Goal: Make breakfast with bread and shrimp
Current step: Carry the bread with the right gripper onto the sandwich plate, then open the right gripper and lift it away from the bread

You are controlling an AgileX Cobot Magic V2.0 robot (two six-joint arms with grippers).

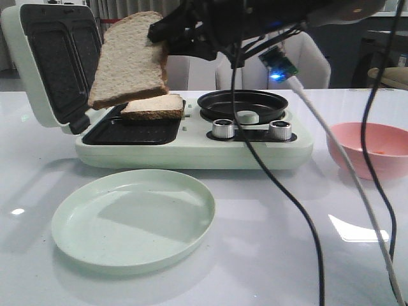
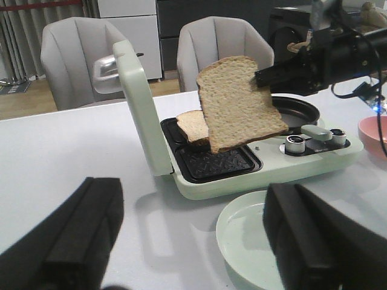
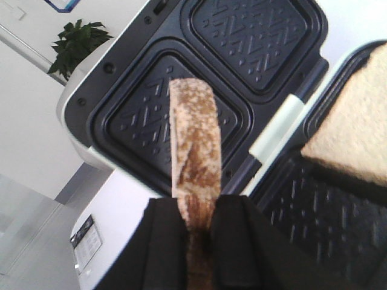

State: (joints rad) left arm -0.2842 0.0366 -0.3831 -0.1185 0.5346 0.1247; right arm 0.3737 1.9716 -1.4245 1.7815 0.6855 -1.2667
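Two bread slices in frame, shrimp not identifiable. Left to right across the front view:

- Sandwich maker open, lid tilted back at far left, dark ridged plates exposed.
- Pale green plate on the table in front of the maker, nothing on it.
- Lower bread slice lying flat on the rear part of the left cooking plate, partly hidden behind the raised one.
- Raised bread slice in the air above the cooking plate, tilted, pinched at its upper right edge by the right gripper. In the right wrist view, slice seen edge-on, clamped between both black fingers, jaws closed tight on the crust.
- Round dark pan on the maker's right half, pale green knob at its front edge, two silver dials below.
- Pink bowl at far right, a small orange speck inside, too small to identify.
- Black and grey cables hanging down across the right side.

Left gripper high over the table near the plate, fingers spread wide, holding nothing.
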